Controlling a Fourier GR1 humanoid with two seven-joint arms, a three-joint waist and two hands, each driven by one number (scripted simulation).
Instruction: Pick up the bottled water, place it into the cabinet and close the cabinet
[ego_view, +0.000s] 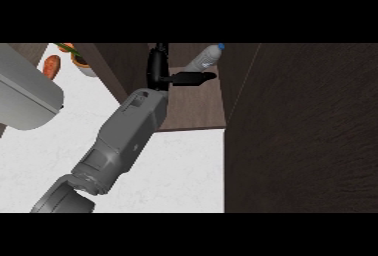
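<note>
Item: bottled water (204, 58). Clear bottle, blue cap, lying tilted on the cabinet shelf (193, 107), toward the shelf's back edge and nearer its right side. It rests inside the cabinet, free of any hold.

Item: hand (159, 70). Black, at the end of a grey forearm running up from the lower left edge; which arm it belongs to cannot be told. Fingers straight and pointing into the cabinet, thumb stretched sideways toward the bottle, its tip just beside the bottle's lower end. Nothing held.

Item: cabinet door (299, 130). Dark wood, swung open, filling the right side of the view.

Item: countertop (177, 165). White, with a grey appliance (28, 97) at its left edge.

Step in hand, as judged: placing appears done, release made. Next move calls for drawing the hand clear of the shelf, then pushing the door shut.
</note>
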